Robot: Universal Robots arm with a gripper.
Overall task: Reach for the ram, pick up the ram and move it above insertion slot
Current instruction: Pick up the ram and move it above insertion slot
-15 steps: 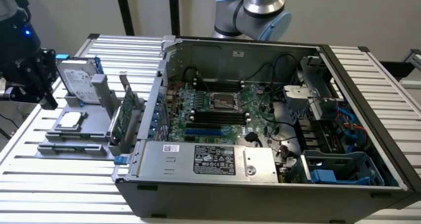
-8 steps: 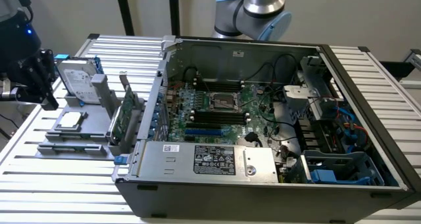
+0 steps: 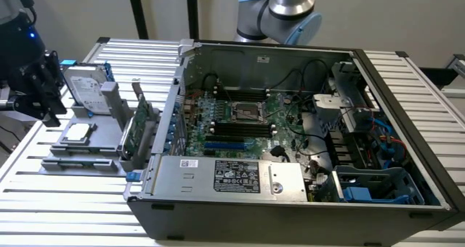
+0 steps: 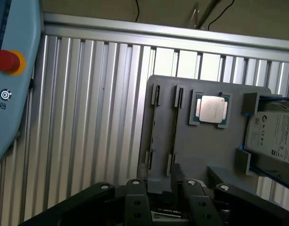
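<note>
**Ram transfer, early stage: end effector beside the parts tray, slot bare**

The ribbed aluminium worktop (image 3: 65, 214) carries the open dark-grey computer case (image 3: 291, 220) and, on the exterior view's left, a flat grey plastic parts tray (image 3: 98, 131). The black end effector (image 3: 43, 103) hangs above the worktop just beside that tray and well apart from the case. It is part open; whether it is holding anything cannot be told.

On the motherboard, the long black insertion slot (image 3: 240, 128), one of several parallel strips, lies bare. The carry to the case is therefore judged not yet done.

The tray's two narrow grey cradles (image 4: 155, 96) either stand unoccupied or hold something seen edge-on. A small dark piece with a pale label (image 4: 165, 215) sits at the end effector's base in the wrist view. Whether this is the ram, the thin green stick, cannot be told, so the pick-up is unconfirmed.
</note>
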